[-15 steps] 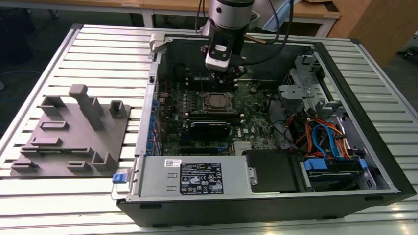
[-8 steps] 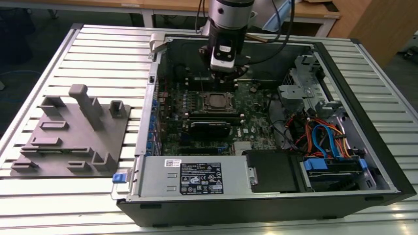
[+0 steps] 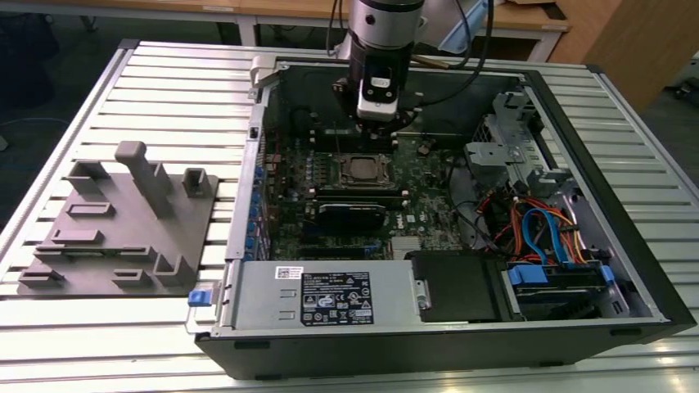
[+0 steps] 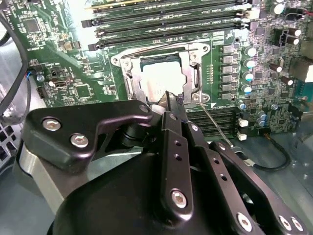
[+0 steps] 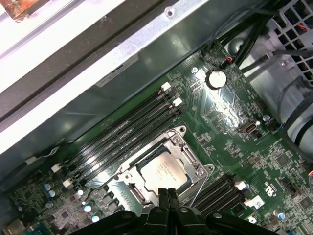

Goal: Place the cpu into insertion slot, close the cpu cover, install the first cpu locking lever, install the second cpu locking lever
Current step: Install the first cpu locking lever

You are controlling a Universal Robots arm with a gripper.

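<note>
Exterior view, upper centre of the frame: the gripper [image 3: 377, 123] is hanging inside the open computer case [image 3: 437, 360], which is lying on the slatted worktop [image 3: 164, 74], just above the cpu [image 3: 365, 170] at mid-frame. A grey fixture tray [image 3: 120, 237] is sitting well apart at the left. In both wrist views the jaws are showing pressed together with nothing visibly between them, their tip hovering at the near edge of the cpu cover [image 4: 131, 81]. The cpu is lying flat in the insertion slot [image 5: 178, 133], its silver top showing through the window of the lowered cover. A thin locking lever [image 4: 215, 125] is slanting away from one corner, seemingly not hooked down. Risk: the narrow tip may be slipping off so thin a wire, letting it spring back, or scraping the chip or the neighbouring memory slots [image 5: 122, 132].
</note>
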